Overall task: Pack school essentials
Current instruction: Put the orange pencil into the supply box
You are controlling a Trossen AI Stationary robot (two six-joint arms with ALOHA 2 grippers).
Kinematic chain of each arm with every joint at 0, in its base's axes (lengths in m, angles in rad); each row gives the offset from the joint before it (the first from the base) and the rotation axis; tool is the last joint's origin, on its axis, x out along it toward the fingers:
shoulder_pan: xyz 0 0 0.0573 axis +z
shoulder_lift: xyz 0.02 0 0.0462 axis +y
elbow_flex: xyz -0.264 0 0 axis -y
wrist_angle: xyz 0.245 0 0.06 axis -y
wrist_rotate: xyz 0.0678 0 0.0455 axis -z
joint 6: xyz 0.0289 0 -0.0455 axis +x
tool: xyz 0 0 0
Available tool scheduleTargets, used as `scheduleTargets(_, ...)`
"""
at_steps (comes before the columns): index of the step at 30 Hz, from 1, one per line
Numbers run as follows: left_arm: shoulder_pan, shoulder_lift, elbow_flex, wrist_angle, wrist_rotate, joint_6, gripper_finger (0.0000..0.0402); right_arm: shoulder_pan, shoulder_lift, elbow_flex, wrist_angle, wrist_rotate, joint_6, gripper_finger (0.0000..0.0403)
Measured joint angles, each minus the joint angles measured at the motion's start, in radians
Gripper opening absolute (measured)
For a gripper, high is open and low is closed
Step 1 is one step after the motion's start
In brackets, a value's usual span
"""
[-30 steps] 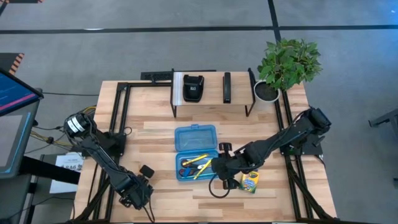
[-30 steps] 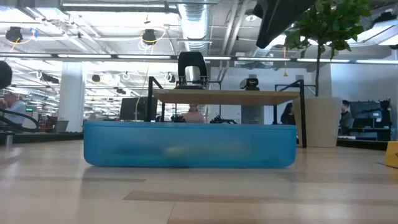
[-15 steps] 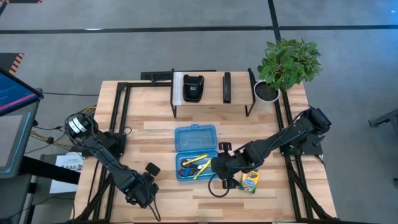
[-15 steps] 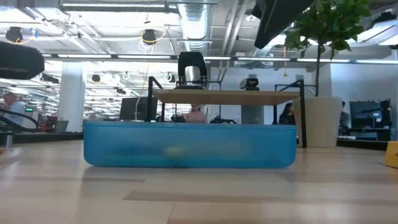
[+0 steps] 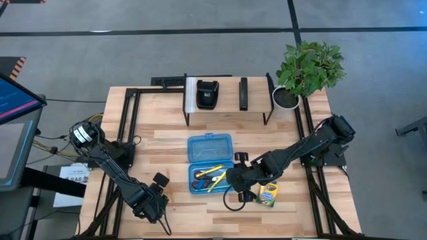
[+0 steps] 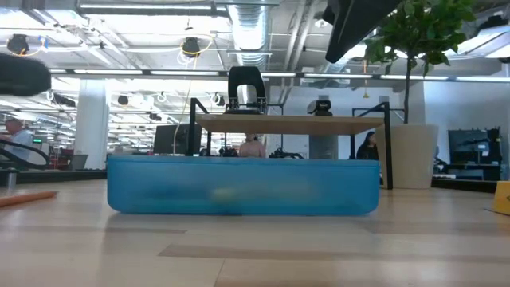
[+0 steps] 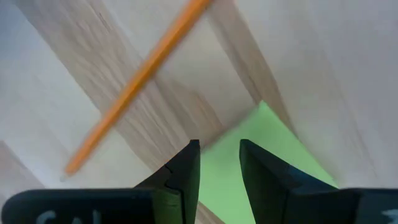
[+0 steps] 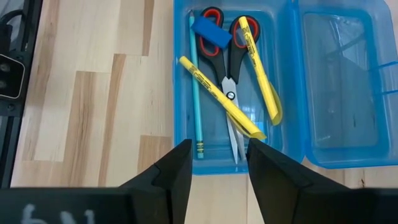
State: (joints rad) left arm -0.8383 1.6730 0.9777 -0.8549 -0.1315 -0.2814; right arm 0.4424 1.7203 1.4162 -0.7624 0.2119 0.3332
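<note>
My left gripper (image 5: 155, 197) hovers open near the table's near-left corner. In its wrist view the fingers (image 7: 217, 163) stand over the green sticky-note pad (image 7: 261, 149), and an orange pencil (image 7: 140, 78) lies slanting on the wood just beyond. That pencil (image 6: 24, 198) also shows at the low view's left edge. My right gripper (image 5: 232, 179) is open (image 8: 217, 163) above the right end of the open blue case (image 5: 210, 163). The case holds red-handled scissors (image 8: 227, 59), a blue eraser (image 8: 210, 32), a teal pencil (image 8: 194, 81) and yellow highlighters (image 8: 221, 99). The crayon box (image 5: 268, 195) lies flat beside the right gripper.
A dark rack (image 5: 227, 100) with black devices stands at the far side, with a potted plant (image 5: 308, 67) at the far-right corner. The case's lid (image 8: 345, 81) lies open flat. Bare wood stretches between the case and the left gripper.
My left gripper has shifted a little toward the case and the far edge. The orange pencil has come into the low view at its left edge and lies on the table. My right arm has kept still.
</note>
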Motion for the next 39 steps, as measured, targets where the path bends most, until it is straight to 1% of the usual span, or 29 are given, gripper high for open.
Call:
scheduleTargets(3,0.001,-0.001,0.037,0.004,-0.062,0.042,0.0100,0.000,0.000,0.000,0.001,0.000,0.000,0.0173)
scheduleTargets(7,0.009,-0.002,0.064,0.032,-0.161,0.157,0.0100,0.000,0.000,0.000,0.005,0.000,0.000,0.0172)
scheduleTargets(10,0.046,-0.002,0.064,0.059,-0.161,0.239,0.0100,0.000,0.000,0.000,0.011,0.000,0.000,0.0171)
scheduleTargets(14,0.124,-0.002,0.064,0.105,-0.162,0.346,0.0100,0.000,0.000,0.000,0.012,0.000,0.000,0.0172)
scheduleTargets(19,0.211,0.013,0.065,0.163,-0.085,0.471,0.0100,0.000,0.000,0.000,0.012,0.000,0.000,0.0171)
scheduleTargets(26,0.293,0.099,0.065,0.179,-0.037,0.579,0.0100,-0.002,0.000,0.000,0.016,0.000,-0.003,0.0170)
scheduleTargets(34,0.336,0.127,0.067,0.214,-0.010,0.628,0.0100,-0.002,0.001,0.000,0.016,0.000,-0.003,0.0169)
scheduleTargets(39,0.340,0.128,0.067,0.207,0.042,0.629,0.0100,-0.002,0.001,0.000,0.015,0.000,-0.003,0.0169)
